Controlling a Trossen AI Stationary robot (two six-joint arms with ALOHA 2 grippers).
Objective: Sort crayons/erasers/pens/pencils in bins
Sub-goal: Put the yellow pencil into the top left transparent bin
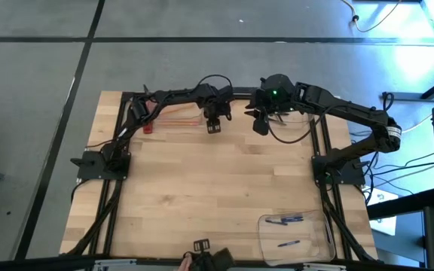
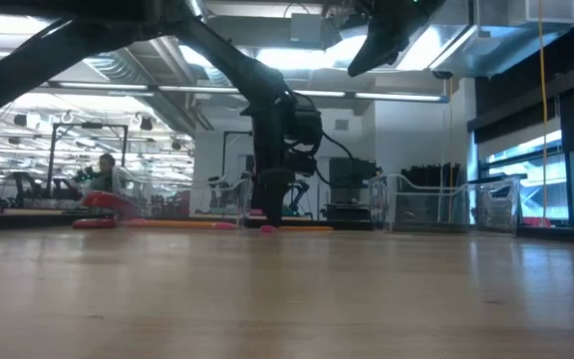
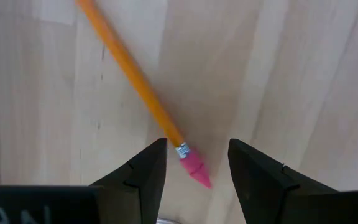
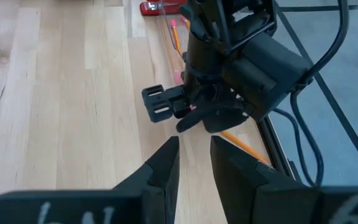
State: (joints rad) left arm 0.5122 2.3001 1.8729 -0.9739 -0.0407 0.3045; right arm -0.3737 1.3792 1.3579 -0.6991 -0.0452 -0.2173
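From above, the left end effector [image 1: 215,124] sits low at the far edge of the wooden surface [image 1: 202,188], just beside a group of orange pencils [image 1: 178,114] lying along that edge, with a red flat object [image 1: 148,126] at their left end. The right end effector [image 1: 261,124] hangs near it, to its right, beside a clear bin [image 1: 296,120] at the far right corner. Another clear bin [image 1: 296,237] at the near right corner holds three dark pens [image 1: 286,220].

At surface level, the left end effector [image 2: 270,214] reaches down to the far edge, where pencils [image 2: 182,224] lie flat.

Left wrist view: the fingers [image 3: 145,177] stand apart, straddling the pink eraser tip of an orange pencil [image 3: 135,78] that lies flat on the surface, not gripped.

Right wrist view: the fingers [image 4: 160,168] stand narrowly parted and hold nothing; beyond them sits the left end effector [image 4: 160,106], pencils [image 4: 174,37] behind it.
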